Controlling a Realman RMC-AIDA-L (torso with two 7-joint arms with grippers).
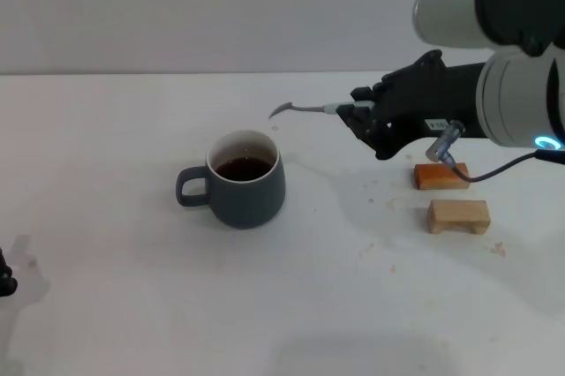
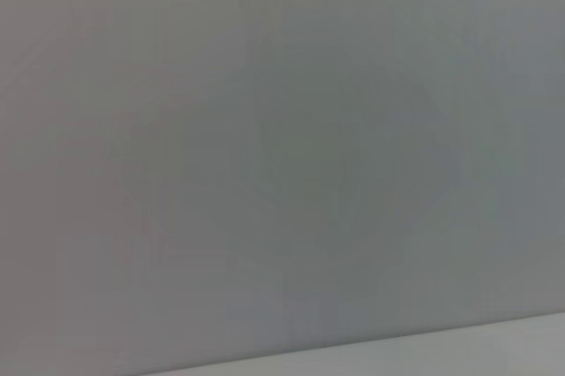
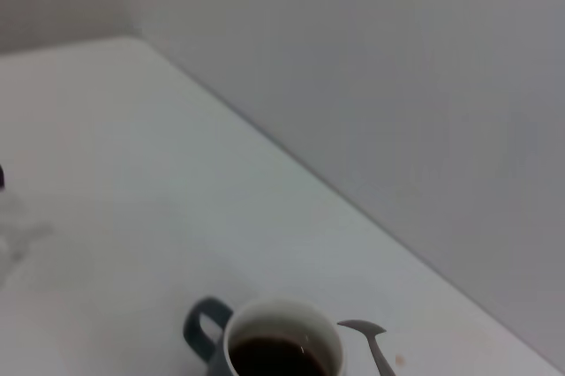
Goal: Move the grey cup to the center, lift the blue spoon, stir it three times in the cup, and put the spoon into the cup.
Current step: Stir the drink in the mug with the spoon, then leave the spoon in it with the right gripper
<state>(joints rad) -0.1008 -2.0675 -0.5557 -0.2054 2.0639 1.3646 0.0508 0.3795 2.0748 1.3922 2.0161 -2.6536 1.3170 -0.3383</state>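
The right gripper [image 1: 360, 116] is clamped on the blue spoon [image 1: 311, 109], its handle mostly hidden, beside the grey cup [image 1: 244, 180]; the left gripper is barely visible.

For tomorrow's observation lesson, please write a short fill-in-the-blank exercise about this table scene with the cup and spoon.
1. The right claw holds the blue spoon by its ____.
2. The grey cup contains a dark ____.
3. The spoon's bowl hangs in the air, not yet ____ the cup.
4. Two wooden ____ lie below the right arm.

Missing words: handle; liquid; inside; blocks
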